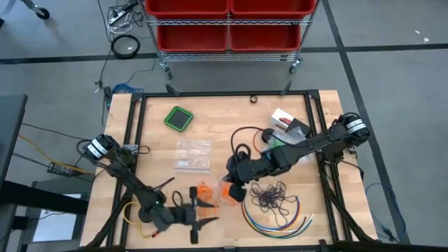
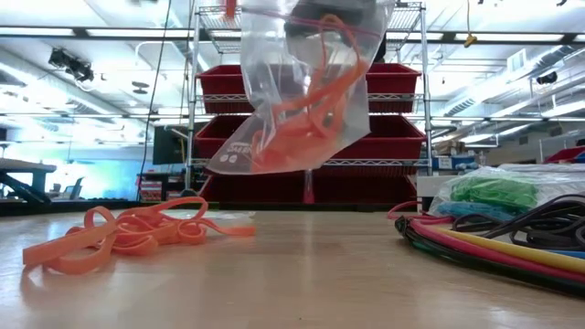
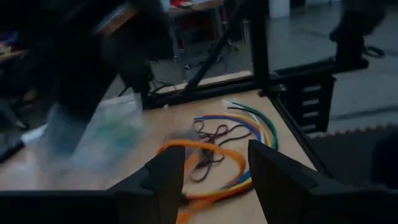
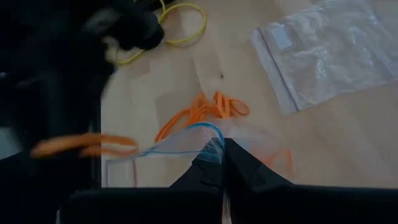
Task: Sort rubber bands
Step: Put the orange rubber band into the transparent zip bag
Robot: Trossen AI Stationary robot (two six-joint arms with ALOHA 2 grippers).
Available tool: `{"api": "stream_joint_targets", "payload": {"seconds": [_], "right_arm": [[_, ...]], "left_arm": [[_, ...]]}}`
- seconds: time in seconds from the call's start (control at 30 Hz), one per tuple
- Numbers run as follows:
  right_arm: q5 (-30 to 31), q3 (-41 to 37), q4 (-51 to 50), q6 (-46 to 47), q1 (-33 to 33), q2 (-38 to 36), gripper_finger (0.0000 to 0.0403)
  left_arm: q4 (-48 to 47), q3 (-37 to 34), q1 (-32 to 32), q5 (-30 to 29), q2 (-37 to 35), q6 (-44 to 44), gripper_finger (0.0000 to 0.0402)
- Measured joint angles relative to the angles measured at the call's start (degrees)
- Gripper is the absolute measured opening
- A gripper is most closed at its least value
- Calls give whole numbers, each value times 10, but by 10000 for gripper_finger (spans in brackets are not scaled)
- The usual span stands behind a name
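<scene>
Orange bands [image 3: 205, 163] looped between spread left gripper [image 3: 214, 180] fingers, beside bag [image 4: 186, 155] pinched by right gripper [image 4: 222, 163].

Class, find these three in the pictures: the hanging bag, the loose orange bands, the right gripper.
Bag [image 2: 302, 91], low view, clear side wall.
Orange bands [image 2: 128, 238], low view, middle of heap.
Right gripper [image 4: 222, 163], right wrist view, fingertips.
</scene>
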Motion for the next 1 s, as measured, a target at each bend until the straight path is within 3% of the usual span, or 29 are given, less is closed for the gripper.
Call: {"api": "stream_joint_targets", "payload": {"seconds": [0.2, 0.33, 0.43, 0.63, 1.0], "right_arm": [[0, 0, 1, 2, -5, 0, 0], [-3, 0, 13, 11, -5, 10, 0], [-22, 1, 37, 12, -5, 31, 0], [-56, 0, 54, 12, -5, 69, 0], [-44, 0, 52, 24, -6, 68, 0]], "left_arm": [[-222, 130, 15, 19, 0, 10, 184], [-310, 178, 40, 19, 0, 11, 184], [-335, 183, 68, 25, 0, 6, 184], [-421, 181, 111, 97, 0, -83, 184], [-484, 181, 87, 104, 0, -128, 183]]}}
